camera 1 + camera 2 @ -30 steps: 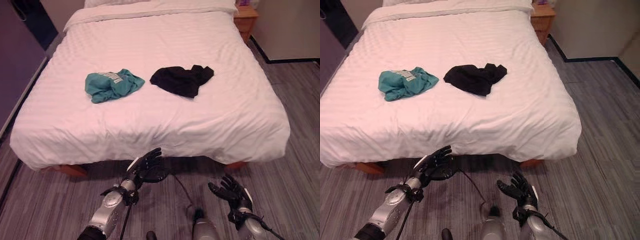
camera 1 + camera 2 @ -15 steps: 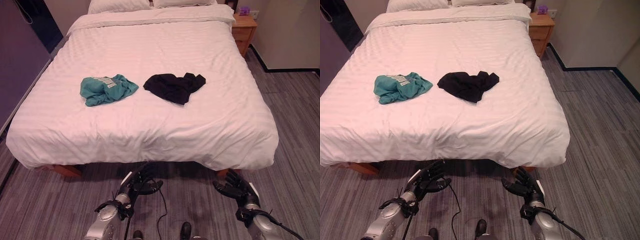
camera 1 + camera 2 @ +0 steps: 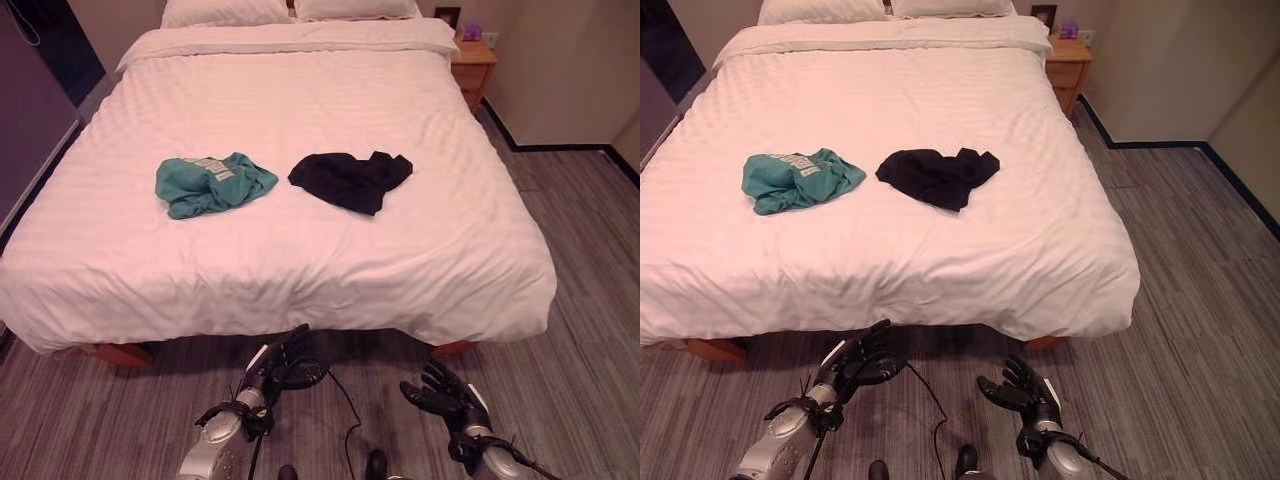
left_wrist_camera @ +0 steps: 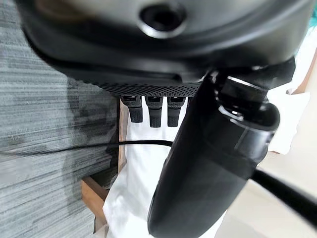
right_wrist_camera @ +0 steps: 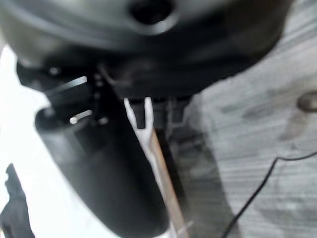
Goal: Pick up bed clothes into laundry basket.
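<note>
while both arms hang low over the grey wood-look floor (image 3: pixel 90 420) at the foot of the bed (image 3: pixel 300 270), neither hand holds anything. the left hand (image 3: pixel 282 366) sits just short of the bed's near edge, fingers loosely spread and relaxed, nothing between them; its wrist view shows the fingers (image 4: pixel 154 110) straight, with the white sheet and a wooden bed leg past them. the right hand (image 3: pixel 443 394) hovers over the floor further to the right, fingers splayed and empty too.

on the white striped duvet lie 2 pieces of clothing, both well up the bed from the hands. a crumpled teal garment (image 3: pixel 212 183) with a pale printed patch lies left of the middle, and a crumpled black garment (image 3: pixel 350 179) lies just to its right; they are near each other but apart. 2 white pillows (image 3: pixel 290 10) rest at the head of the bed. a wooden nightstand (image 3: pixel 472 65) stands by the far right corner with a small purple object (image 3: pixel 472 32) on top.
</note>
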